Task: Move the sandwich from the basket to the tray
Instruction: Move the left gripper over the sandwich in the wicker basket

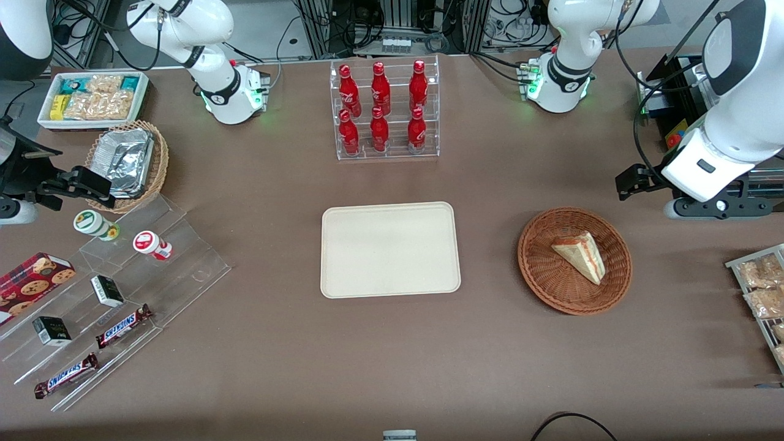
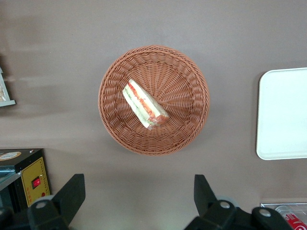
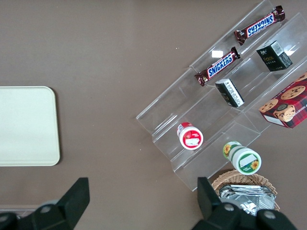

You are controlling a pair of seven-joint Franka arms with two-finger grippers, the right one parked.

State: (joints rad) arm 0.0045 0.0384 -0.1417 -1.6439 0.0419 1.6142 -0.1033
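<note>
The sandwich (image 1: 582, 256), a pale wedge with a red, orange and green edge, lies in the round reddish-brown basket (image 1: 539, 278). The cream tray (image 1: 390, 250) sits beside the basket at the table's middle, with nothing on it. My gripper (image 1: 634, 180) hangs above the table, farther from the front camera than the basket and slightly toward the working arm's end. In the left wrist view the gripper (image 2: 138, 194) is open and holds nothing. That view looks down on the sandwich (image 2: 144, 104), the basket (image 2: 112, 76) and the tray's edge (image 2: 283, 115).
A clear rack of red bottles (image 1: 384, 110) stands farther back than the tray. A wire rack of bagged snacks (image 1: 762, 288) lies at the working arm's end. Toward the parked arm's end are a stepped acrylic display (image 1: 122, 294), a tan basket with foil containers (image 1: 128, 162) and a white snack bin (image 1: 92, 98).
</note>
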